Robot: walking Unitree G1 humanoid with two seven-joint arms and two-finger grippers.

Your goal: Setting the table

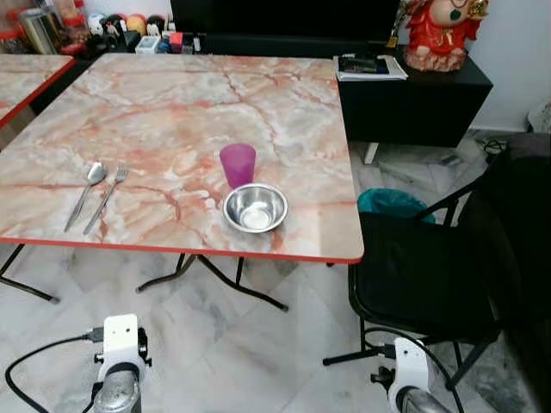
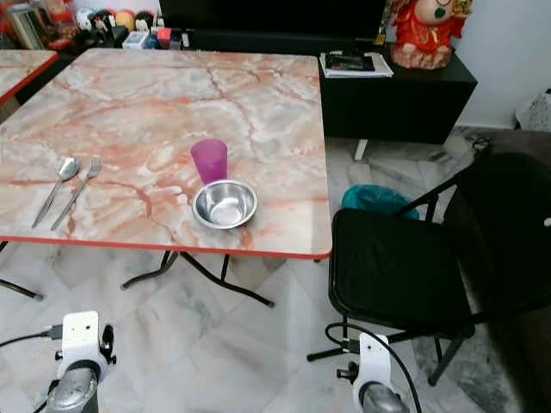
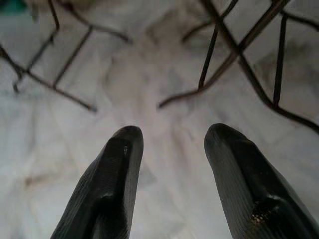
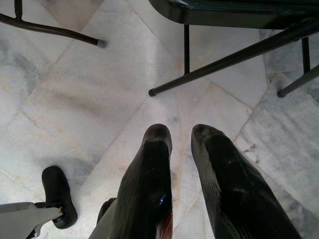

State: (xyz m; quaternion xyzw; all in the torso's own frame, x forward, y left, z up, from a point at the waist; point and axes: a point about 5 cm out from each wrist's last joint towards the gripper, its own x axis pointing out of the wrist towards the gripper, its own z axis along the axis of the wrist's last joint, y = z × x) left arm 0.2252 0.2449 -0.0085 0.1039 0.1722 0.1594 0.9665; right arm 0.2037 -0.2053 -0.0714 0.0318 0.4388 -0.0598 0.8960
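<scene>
Four pieces sit on the marble table point(image 1: 172, 103) near its front edge: a steel bowl point(image 1: 255, 207) toward the right corner, a purple cup point(image 1: 238, 164) touching it just behind, and a spoon point(image 1: 86, 193) beside a fork point(image 1: 107, 196) toward the left. I have both arms hanging over the floor, left gripper point(image 3: 172, 149) spread with nothing between its fingers, right gripper point(image 4: 180, 144) parted slightly, also empty. I'd judge the bowl light, rigid and slippery; pinch its rim. The flat cutlery needs a grip across the handles.
</scene>
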